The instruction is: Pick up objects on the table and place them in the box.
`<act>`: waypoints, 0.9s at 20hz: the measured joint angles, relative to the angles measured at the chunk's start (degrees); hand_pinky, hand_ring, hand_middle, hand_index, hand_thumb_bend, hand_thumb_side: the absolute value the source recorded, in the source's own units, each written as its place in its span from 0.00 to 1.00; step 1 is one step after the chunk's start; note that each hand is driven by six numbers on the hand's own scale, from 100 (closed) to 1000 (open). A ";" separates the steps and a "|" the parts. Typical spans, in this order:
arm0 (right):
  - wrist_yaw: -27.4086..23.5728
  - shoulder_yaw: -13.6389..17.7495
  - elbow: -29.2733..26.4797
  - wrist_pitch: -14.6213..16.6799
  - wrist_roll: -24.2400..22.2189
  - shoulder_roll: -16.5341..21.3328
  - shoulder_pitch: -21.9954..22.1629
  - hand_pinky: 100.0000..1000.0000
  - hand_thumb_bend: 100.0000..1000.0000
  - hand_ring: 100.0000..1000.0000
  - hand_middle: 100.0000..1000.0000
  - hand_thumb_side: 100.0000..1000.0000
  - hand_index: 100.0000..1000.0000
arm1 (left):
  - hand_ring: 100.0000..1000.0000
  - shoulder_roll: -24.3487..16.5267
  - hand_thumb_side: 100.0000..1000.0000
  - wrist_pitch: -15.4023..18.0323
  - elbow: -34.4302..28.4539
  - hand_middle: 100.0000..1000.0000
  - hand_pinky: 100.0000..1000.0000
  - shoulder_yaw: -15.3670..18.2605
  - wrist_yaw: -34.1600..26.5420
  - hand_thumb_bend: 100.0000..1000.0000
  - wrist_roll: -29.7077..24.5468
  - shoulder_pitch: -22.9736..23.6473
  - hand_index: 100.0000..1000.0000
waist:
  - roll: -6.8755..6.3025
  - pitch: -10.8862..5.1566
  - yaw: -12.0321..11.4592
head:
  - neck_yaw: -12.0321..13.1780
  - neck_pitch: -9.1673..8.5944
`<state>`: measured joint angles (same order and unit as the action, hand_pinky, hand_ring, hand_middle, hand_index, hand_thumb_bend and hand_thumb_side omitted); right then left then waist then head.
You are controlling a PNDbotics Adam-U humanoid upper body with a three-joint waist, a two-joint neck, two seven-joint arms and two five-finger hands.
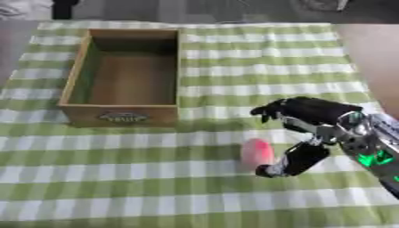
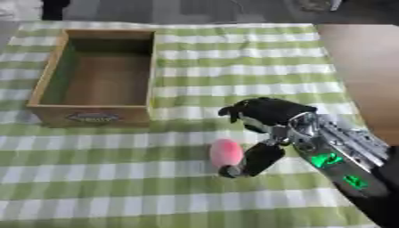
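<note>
A small pink rounded object (image 1: 256, 153) lies on the green-and-white checked cloth, right of centre. My right hand (image 1: 308, 119) comes in from the right and hovers just beside it, open: the fingers reach out above and behind the object and the thumb (image 1: 295, 162) hangs down at its right side. I cannot tell whether the thumb touches it. The wooden box (image 1: 124, 107) stands at the upper left, open-topped, with nothing visible inside. My left hand shows in neither view.
The checked cloth (image 1: 156, 178) covers most of the table. A bare brown strip of table (image 2: 366, 67) runs along the far right. Dark shapes sit past the table's far edge.
</note>
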<state>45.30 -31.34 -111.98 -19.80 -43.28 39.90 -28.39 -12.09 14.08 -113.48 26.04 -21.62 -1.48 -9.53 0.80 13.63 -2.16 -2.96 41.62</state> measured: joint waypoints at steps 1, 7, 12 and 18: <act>0.03 -0.15 0.00 0.11 -0.13 -0.14 0.00 0.83 0.44 0.83 0.75 0.45 1.00 | 0.39 0.00 0.91 -0.01 0.00 0.46 0.40 0.00 0.00 0.00 -0.01 0.00 0.77 | 0.00 0.03 -0.04 | -0.04 0.00; 1.84 -0.90 0.58 0.95 -0.71 -1.27 -0.11 0.82 0.43 0.81 0.66 0.42 0.95 | 0.39 0.01 0.91 -0.16 0.00 0.46 0.40 0.00 0.00 0.00 -0.22 -0.01 0.77 | -0.01 0.31 -0.70 | -0.22 -0.13; 4.23 -1.22 1.38 1.48 -0.75 -1.95 -0.11 0.81 0.40 0.81 0.63 0.40 0.95 | 0.39 0.03 0.91 -0.11 0.00 0.46 0.40 0.00 0.00 0.00 -0.36 -0.01 0.77 | -0.02 0.51 -0.90 | -0.29 -0.28; 5.96 -1.22 2.11 1.60 -1.07 -2.43 0.19 0.81 0.36 0.81 0.61 0.40 0.96 | 0.39 0.04 0.91 -0.03 0.00 0.47 0.40 -0.01 0.00 0.00 -0.58 -0.02 0.77 | -0.05 0.61 -1.13 | -0.50 -0.50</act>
<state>51.27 -32.56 -109.87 -18.20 -44.35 37.47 -28.20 -12.04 14.06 -113.48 26.04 -21.62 -2.06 -9.55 0.76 14.23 -3.29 -3.47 41.12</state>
